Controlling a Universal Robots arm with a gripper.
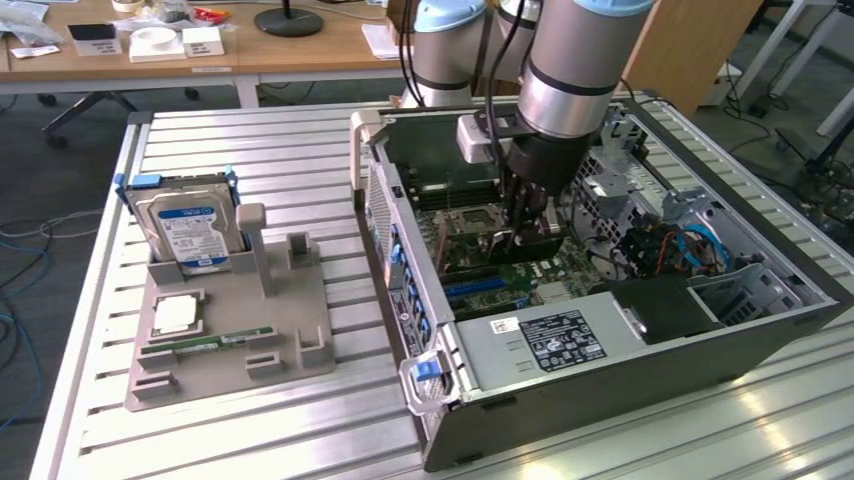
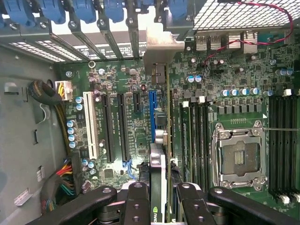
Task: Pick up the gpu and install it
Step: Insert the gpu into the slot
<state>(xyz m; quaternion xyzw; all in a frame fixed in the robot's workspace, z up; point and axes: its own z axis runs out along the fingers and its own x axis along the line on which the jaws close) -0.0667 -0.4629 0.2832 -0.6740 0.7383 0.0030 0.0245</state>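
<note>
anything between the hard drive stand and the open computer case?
Nothing: bare slatted table between the stand and the case, per the exterior view.

Readable marks inside the computer case

The gpu is showing a partial "nVIDIA" logo along its edge; the power supply label is staying illegible.

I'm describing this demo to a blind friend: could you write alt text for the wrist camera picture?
Seen edge-on, the gpu is shut between the black fingers of the gripper, above a green motherboard inside an open computer case. It lines up with the blue slot; an empty processor socket lies nearby.
</note>
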